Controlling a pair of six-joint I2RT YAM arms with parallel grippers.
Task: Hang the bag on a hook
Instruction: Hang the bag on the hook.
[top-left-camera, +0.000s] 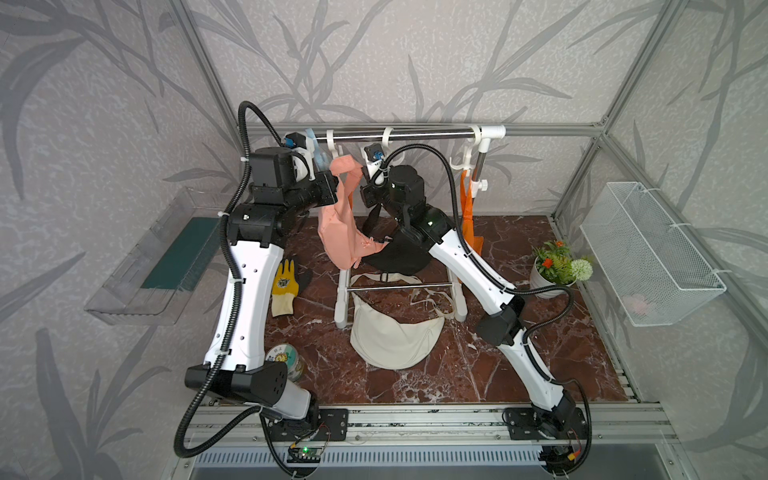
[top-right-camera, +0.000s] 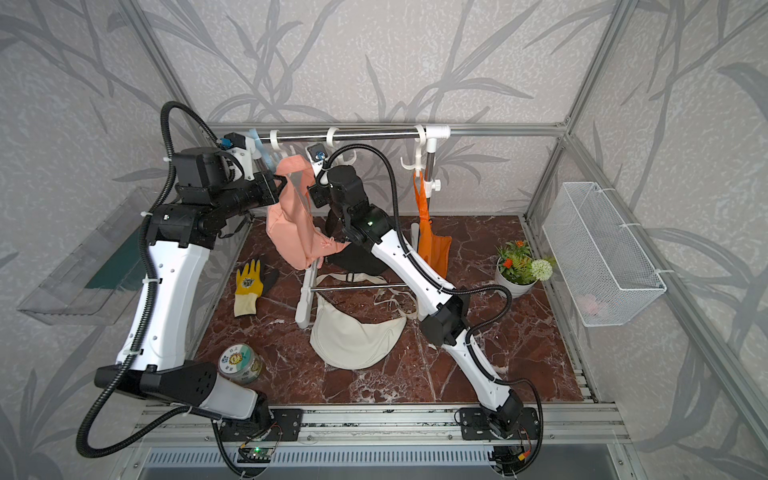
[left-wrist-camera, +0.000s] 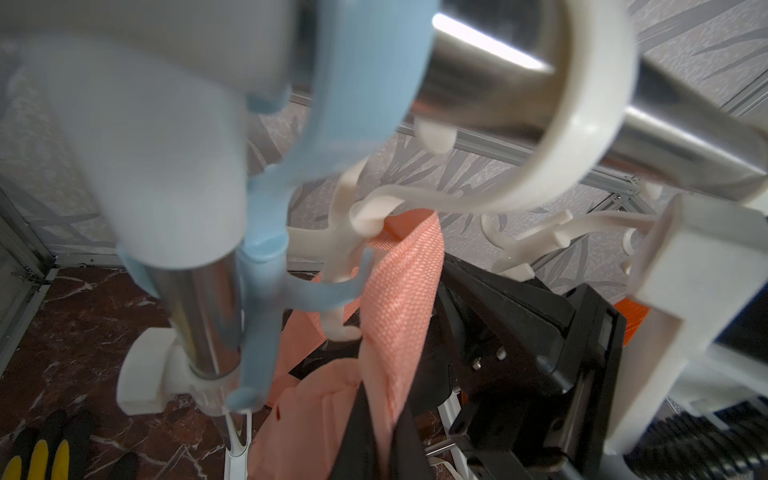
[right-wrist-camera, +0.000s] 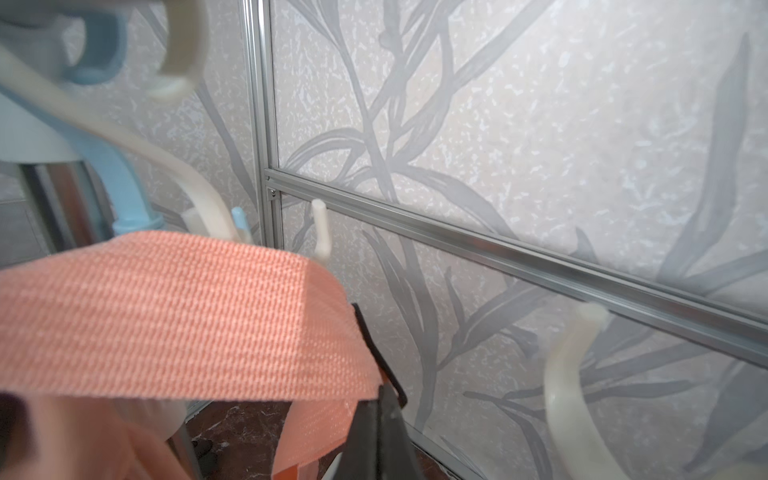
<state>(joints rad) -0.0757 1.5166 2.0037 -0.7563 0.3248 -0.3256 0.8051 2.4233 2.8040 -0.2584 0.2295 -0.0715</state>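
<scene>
Both arms' jaws pinching pink bag strap (left-wrist-camera: 399, 299), wire basket (top-left-camera: 665, 232) holding pink object (top-left-camera: 636, 306)

— What's the strap (left-wrist-camera: 401, 299) like on your feed?
— I see coarse woven cloth, matt. The rail (left-wrist-camera: 490, 75) is polished metal, mirror-glossy; the hook (left-wrist-camera: 594, 120) is smooth cream plastic.
— And the tabletop (top-left-camera: 582, 353)?
— Glossy, marble-patterned.

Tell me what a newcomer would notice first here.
The pink bag dangles mid-scene, its strap pinched by both the left gripper and the right gripper and raised to a white hook under the steel rail at the back. Next come the cream bag lying on the marble floor and the orange bag hanging at the rail's right end.
</scene>
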